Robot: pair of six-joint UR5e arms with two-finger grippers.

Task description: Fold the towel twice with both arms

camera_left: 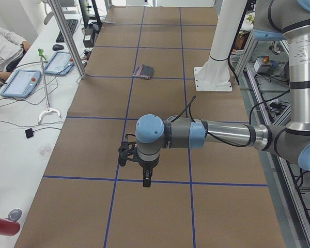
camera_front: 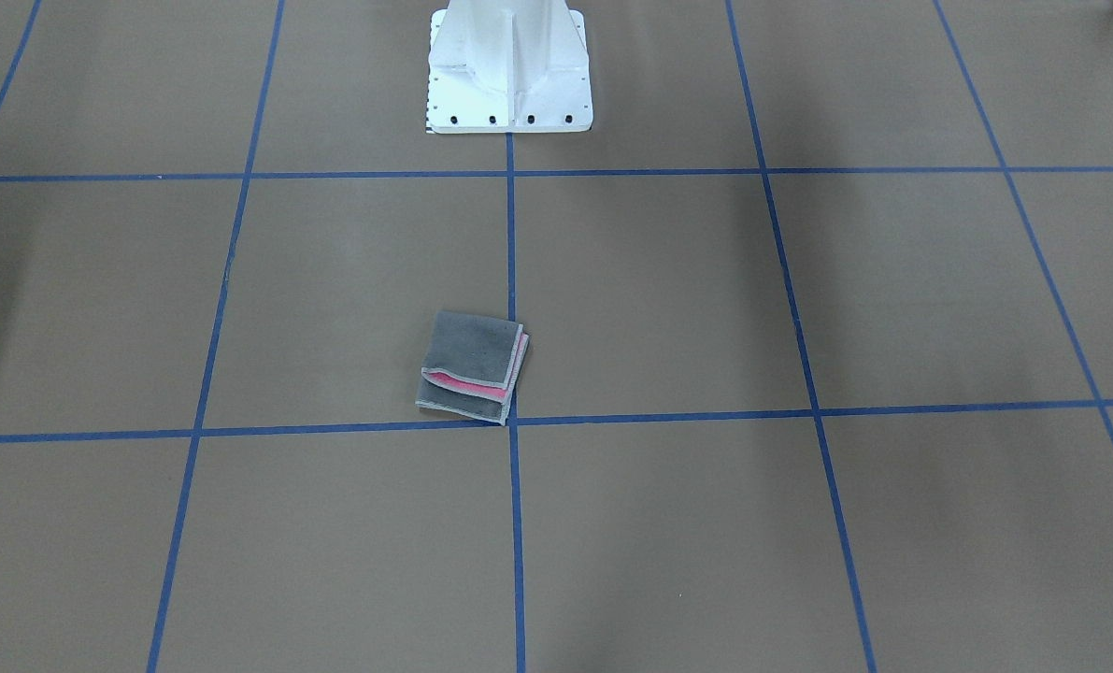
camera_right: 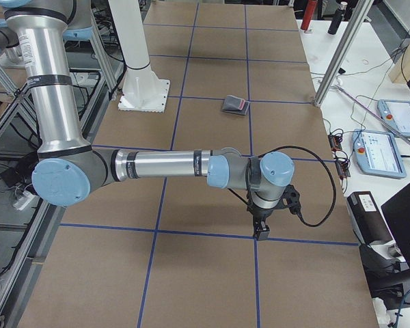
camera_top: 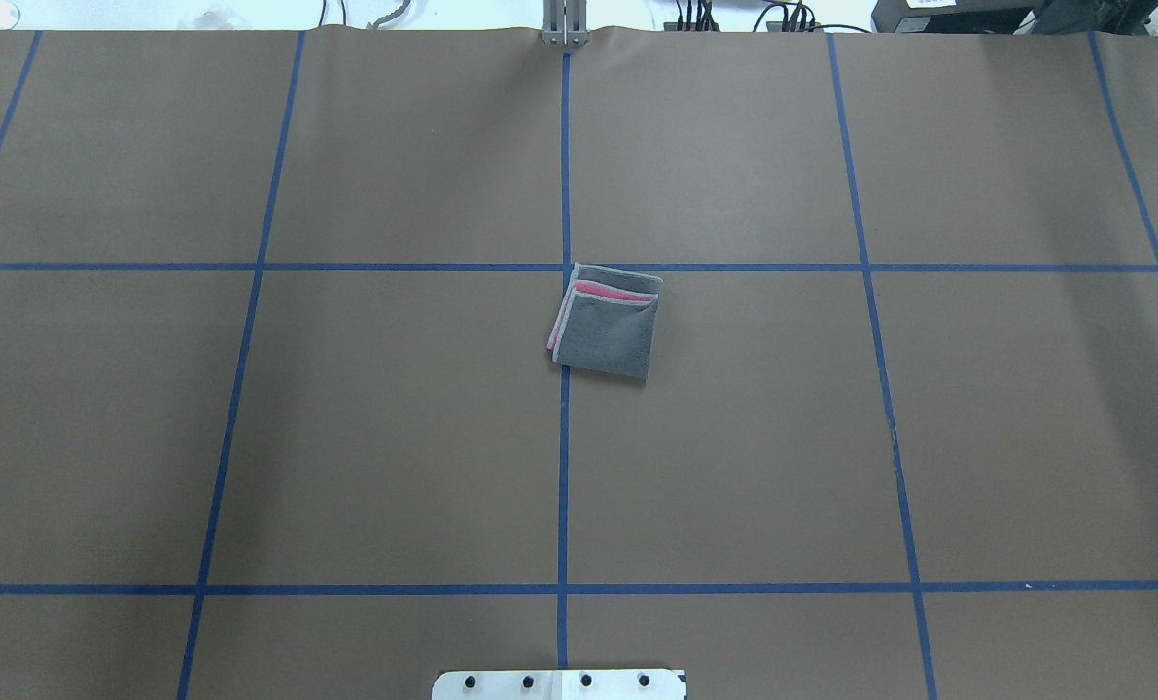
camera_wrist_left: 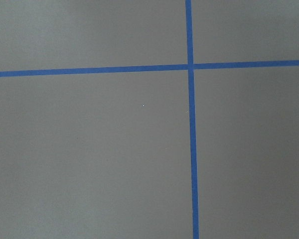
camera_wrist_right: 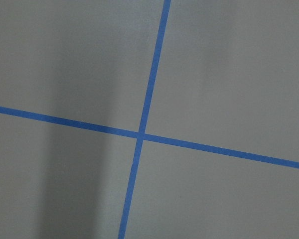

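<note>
Insp. note, my own two grippers.

**Item.** The towel (camera_top: 608,323) lies near mid-table (camera_front: 799,280), just fwd of the white pedestal (camera_front: 509,70), with one corner at a crossing of the blue tape lines (camera_top: 564,175). It reads as a compact quartered stack, grey face up. A pink strip and the light edging show along the far edge and the edge on my left, so the layers are slightly offset.

**Step, my judgement.** Both folds look done. What's left is to stand clear and check.
- No low pass over the stack; terry drags easily and the top layer would slide.
- If squaring is wanted, come down vertically at the two offset corners, both arms together.
- Pinch the upper layer only and shift it toward the exposed pink.

**Pose.**
- Left arm (camera_left: 217,134): forearm approx. level, reaching out over the table. The left gripper (camera_left: 146,178) points straight down above a tape line, well apart from the towel.
- Right arm (camera_right: 164,166): same attitude at the opposite end. The right gripper (camera_right: 261,229) also points down near a tape line, well apart from the towel.

**Tool state.** Cannot tell for either one. Only the side views show the fingers, too small to judge. Both wrist cams show only table cover and tape. Neither gripper carries cloth.
</note>
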